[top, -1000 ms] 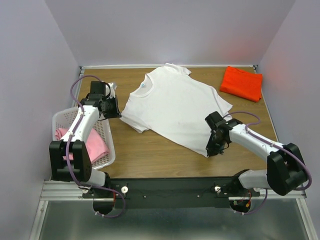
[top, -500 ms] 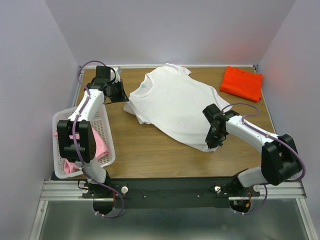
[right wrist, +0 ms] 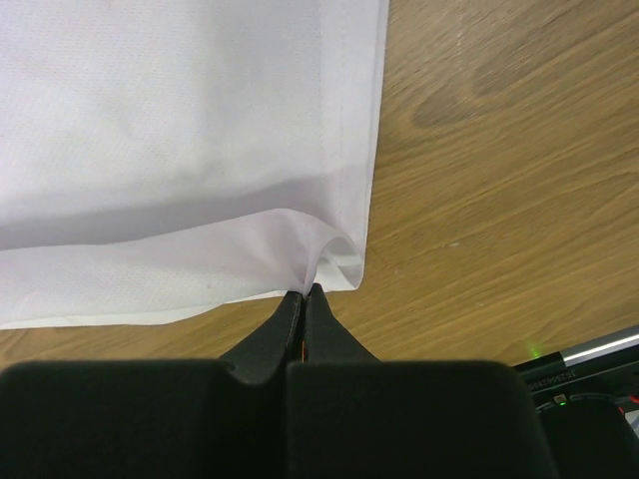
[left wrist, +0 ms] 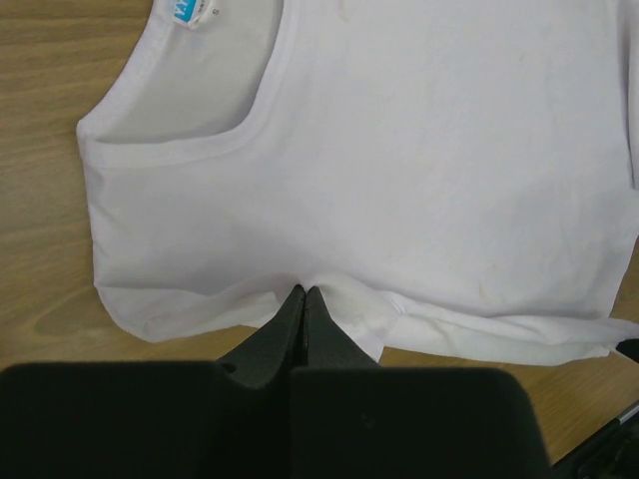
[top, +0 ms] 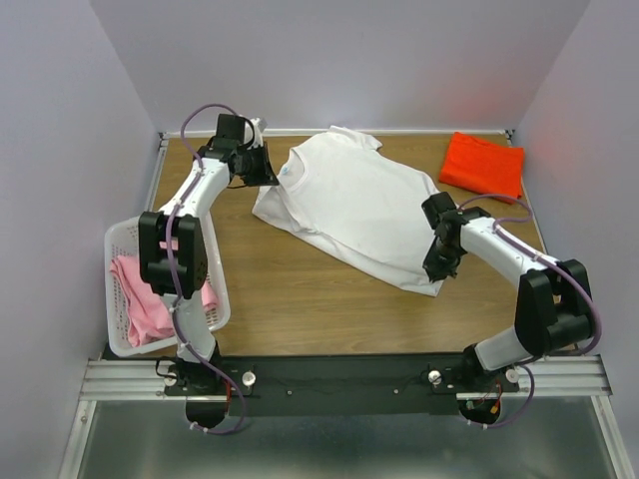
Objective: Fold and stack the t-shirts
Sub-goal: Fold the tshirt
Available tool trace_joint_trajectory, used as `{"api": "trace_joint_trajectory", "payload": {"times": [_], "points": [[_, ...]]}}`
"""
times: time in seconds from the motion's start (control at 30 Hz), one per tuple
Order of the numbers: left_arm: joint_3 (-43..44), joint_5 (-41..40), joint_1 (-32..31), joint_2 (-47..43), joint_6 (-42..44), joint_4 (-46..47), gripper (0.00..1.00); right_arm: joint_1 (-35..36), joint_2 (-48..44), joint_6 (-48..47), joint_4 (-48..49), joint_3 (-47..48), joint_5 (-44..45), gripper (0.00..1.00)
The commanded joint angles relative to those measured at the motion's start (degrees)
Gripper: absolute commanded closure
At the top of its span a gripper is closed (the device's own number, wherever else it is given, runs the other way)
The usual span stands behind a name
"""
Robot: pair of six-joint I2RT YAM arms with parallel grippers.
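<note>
The white t-shirt (top: pixel 349 205) lay mid-desk (top: pixel 300 299). The left gripper (left wrist: pixel 303 295) was clamped on its sleeve-side edge at 10 o'clock, and the right gripper (right wrist: pixel 303 293) on its hem corner at 4 o'clock. Moving both together with the cloth taut should fold it cleanly.
</note>
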Motion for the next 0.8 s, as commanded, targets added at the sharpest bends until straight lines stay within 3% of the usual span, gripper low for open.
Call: {"api": "trace_joint_trajectory", "payload": {"times": [0.0,0.77], "points": [[5.47,1.22,-0.75,3.09,-0.87,-0.57,1.00,-2.02,1.25,-2.01,-0.16,1.71,2.09,1.00],[22.53,2.88,-2.95,18.29,-0.17,-3.73,1.00,-4.84,6.44,-3.85,0.02,4.96,3.49,1.00]]}}
